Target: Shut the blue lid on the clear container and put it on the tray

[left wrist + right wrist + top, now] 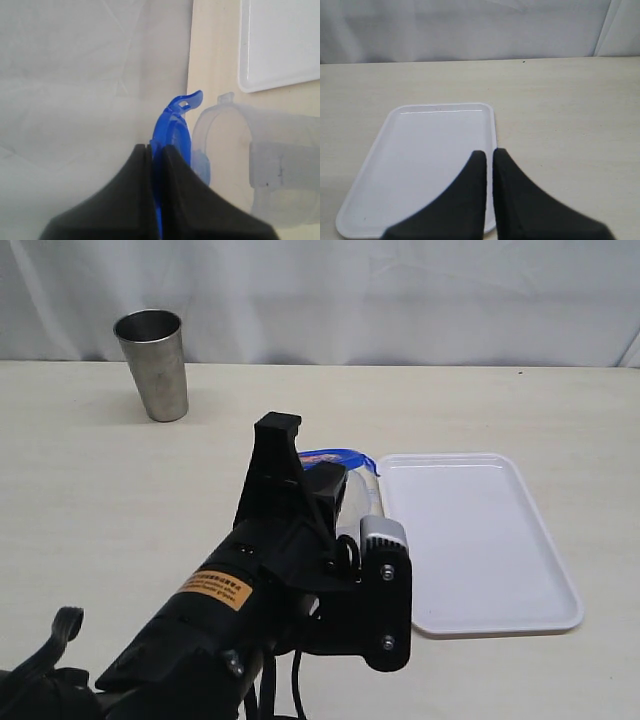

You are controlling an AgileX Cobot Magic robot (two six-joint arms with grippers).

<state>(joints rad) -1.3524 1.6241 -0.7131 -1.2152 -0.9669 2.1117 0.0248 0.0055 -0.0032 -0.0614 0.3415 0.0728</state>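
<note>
Approx halfway: left gripper [156, 147] pinches blue lid [175, 125] at mouth of clear container [280, 160], prob. unsnapped, container w/ desk [100, 500] under it, just beside tray [480, 540]; right gripper [489, 152] pressed together, empty.

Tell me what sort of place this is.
Probably a robot test bench, not a kitchen: a pale table, a plain white curtain behind it, and a few props set out, among them a steel cup and a white tray.

clear container [362, 502]: mostly behind left arm [265, 580] | blue lid [336, 455]: only an edge shows | tray [280, 45]: cropped, left wrist view
</note>
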